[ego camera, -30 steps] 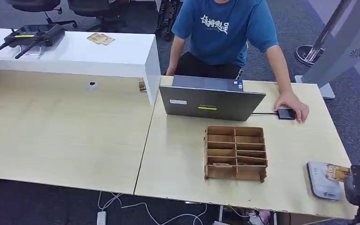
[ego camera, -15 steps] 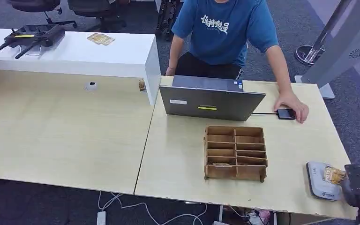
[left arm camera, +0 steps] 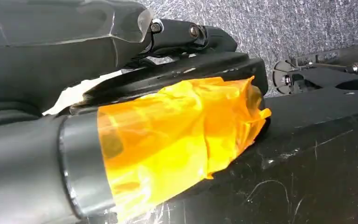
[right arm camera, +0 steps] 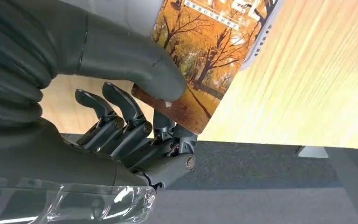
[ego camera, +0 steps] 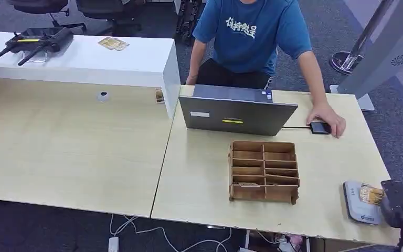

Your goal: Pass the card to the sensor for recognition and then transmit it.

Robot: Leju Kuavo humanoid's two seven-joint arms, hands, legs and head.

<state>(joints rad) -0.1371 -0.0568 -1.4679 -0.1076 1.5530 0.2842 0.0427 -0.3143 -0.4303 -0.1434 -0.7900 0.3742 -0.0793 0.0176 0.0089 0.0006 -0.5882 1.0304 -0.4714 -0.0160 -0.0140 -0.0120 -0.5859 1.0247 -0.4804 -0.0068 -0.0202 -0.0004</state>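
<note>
Card (right arm camera: 200,70) with autumn trees, pinched between thumb and fingers of right hand (right arm camera: 121,116), hovering over sensor (ego camera: 359,202) at near right corner of desk (ego camera: 204,178). Held flat and low over the grey pad, probably so the reader can pick it up. Long axis running roughly from hand toward the pad, free end pointing left over it; exact tilt hard to judge. Wooden organiser (ego camera: 264,170) mid-desk, laptop (ego camera: 236,110) beyond, person's hand (ego camera: 326,116) on a small black device far right. Left hand (left arm camera: 135,135) wrapped in orange film; grip cannot be told.
</note>
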